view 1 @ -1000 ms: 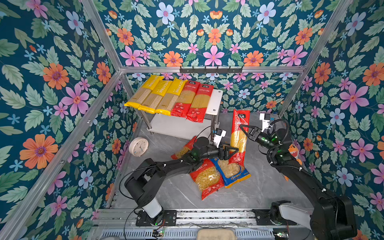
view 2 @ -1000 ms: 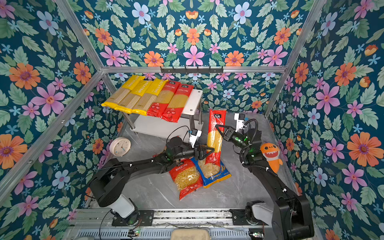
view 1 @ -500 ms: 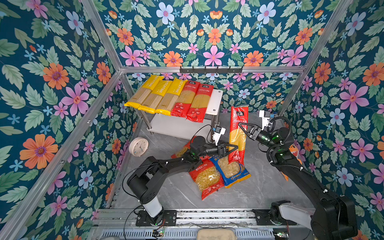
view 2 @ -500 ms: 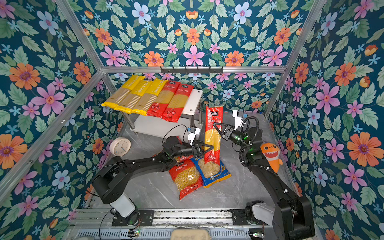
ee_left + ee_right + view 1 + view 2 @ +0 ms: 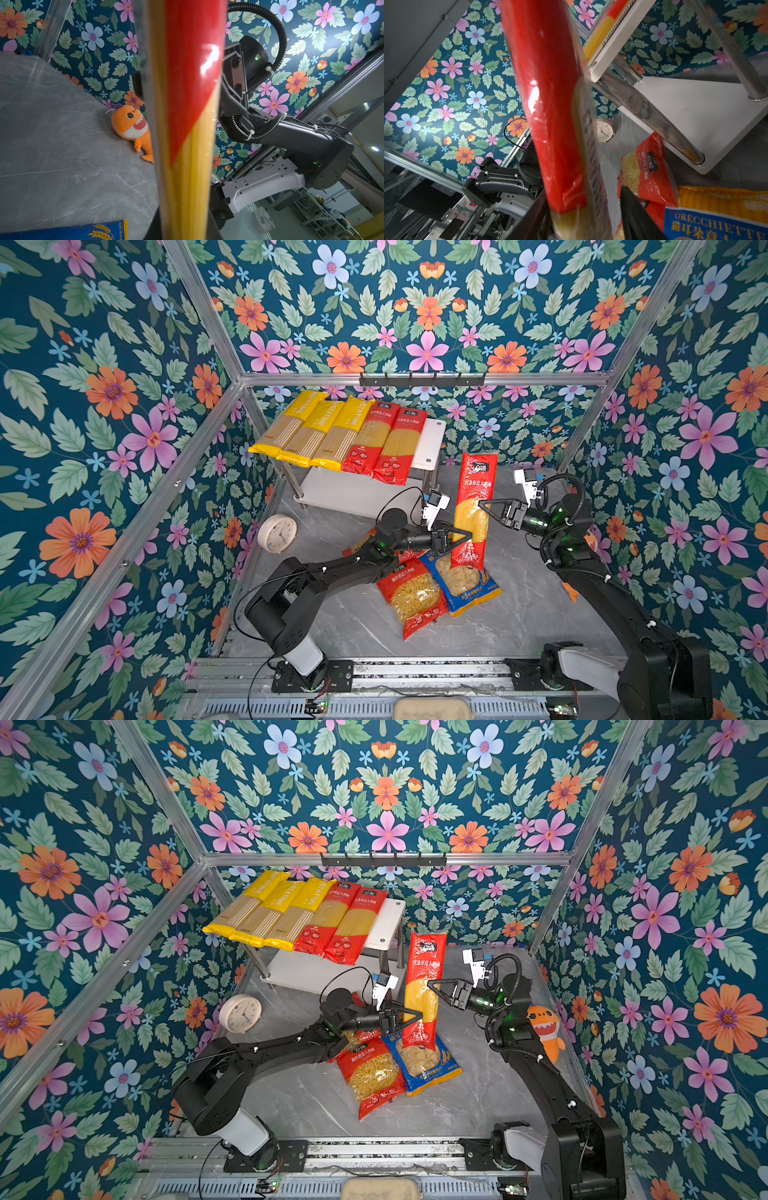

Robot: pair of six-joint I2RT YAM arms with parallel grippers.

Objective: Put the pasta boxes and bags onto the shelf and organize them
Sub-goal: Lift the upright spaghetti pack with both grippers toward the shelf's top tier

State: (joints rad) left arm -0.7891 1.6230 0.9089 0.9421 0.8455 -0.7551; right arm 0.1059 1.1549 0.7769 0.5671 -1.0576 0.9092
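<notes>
A handover looks to be in hand: the long red spaghetti pack [image 5: 473,506] stands upright over the grey table [image 5: 519,614], just right of the shelf [image 5: 353,491]. The left gripper [image 5: 461,536] is clamped on its lower red part. The right gripper [image 5: 484,506] sits mid-pack, jaws parted, a gap showing beside 1 finger. Next, the left arm probably must tip this stiff, glossy, slippery pack flat onto the bare right strip of the white top board [image 5: 432,439], beside the shelved packs [image 5: 345,435], 3 yellow and 2 red.
</notes>
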